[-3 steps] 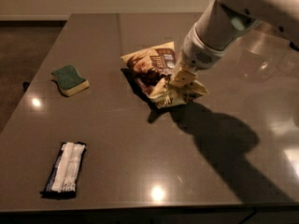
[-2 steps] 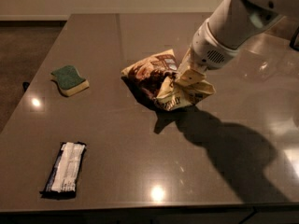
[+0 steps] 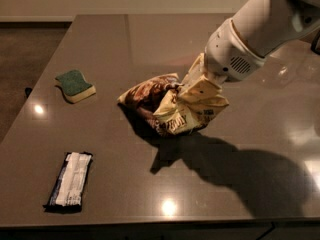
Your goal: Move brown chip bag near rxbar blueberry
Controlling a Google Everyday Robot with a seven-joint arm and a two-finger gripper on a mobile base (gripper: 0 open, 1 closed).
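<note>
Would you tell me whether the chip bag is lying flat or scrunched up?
Scrunched up: the bag bunches and folds at its cream end, where the hand grips it over the table.

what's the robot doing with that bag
The robot's hand is clamped on the cream-yellow end of the brown chip bag near the middle of the table. Judging by the shadow under it, the bag looks partly raised. The rxbar blueberry lies flat near the front left edge, well apart from the bag, so the move is not yet done. A green sponge sits further back on the left.
</note>
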